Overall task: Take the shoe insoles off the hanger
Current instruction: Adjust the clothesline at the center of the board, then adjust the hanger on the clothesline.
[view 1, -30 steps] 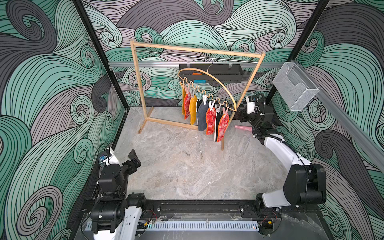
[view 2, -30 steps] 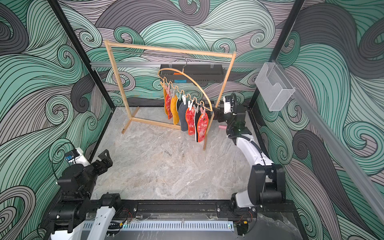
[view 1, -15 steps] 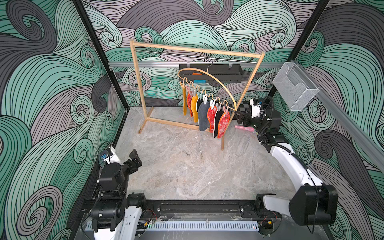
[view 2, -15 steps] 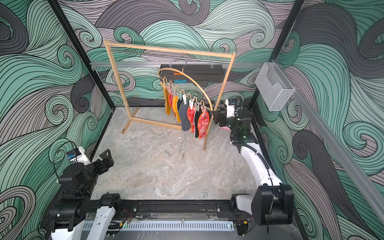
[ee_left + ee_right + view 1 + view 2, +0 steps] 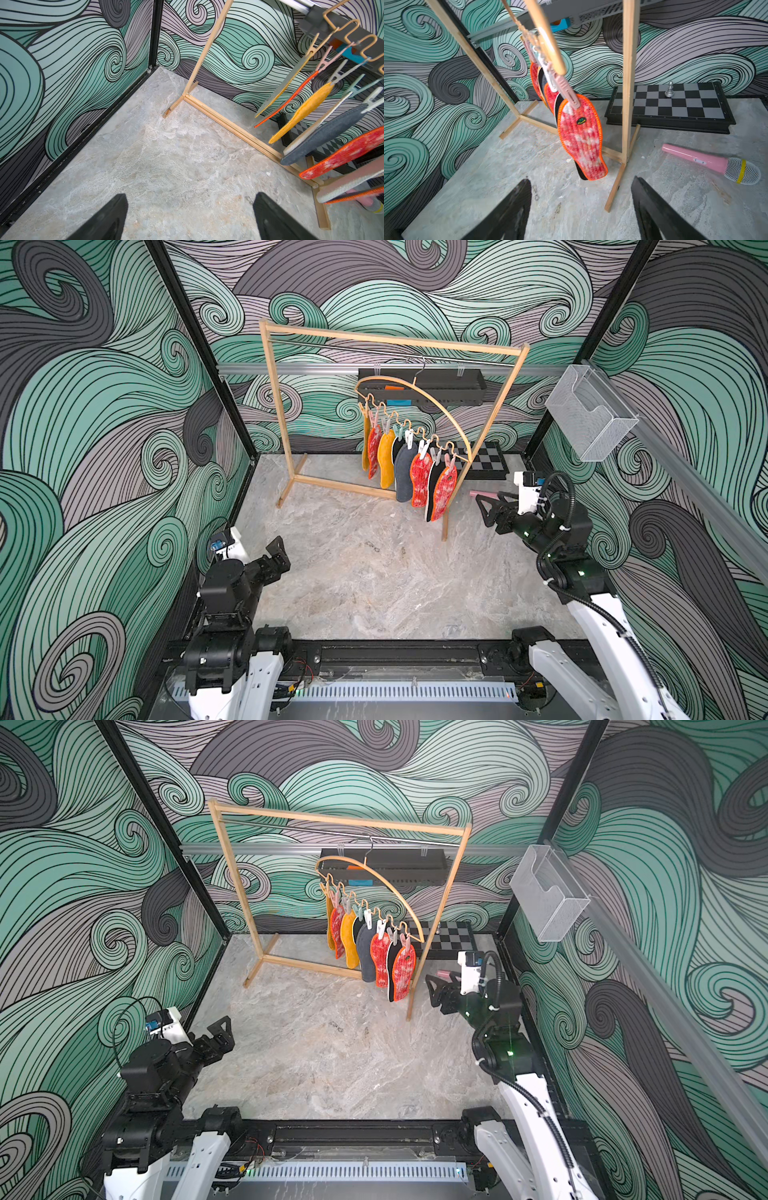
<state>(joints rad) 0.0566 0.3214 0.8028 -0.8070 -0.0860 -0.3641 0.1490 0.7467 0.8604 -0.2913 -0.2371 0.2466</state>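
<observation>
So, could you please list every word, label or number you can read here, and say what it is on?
Nothing can be read with certainty.
Oval badge on the nearest red-white insole: too small.
White label on the pink microphone: blurred.
Marks along the chessboard rim: too small.

Open marble table (image 5: 374, 580) lies before the hanging shoe insoles (image 5: 581, 135), but the rack's near upright post (image 5: 628, 83) stands just to the right of them, with a pink microphone (image 5: 708, 162) and chessboard (image 5: 675, 106) behind.
</observation>
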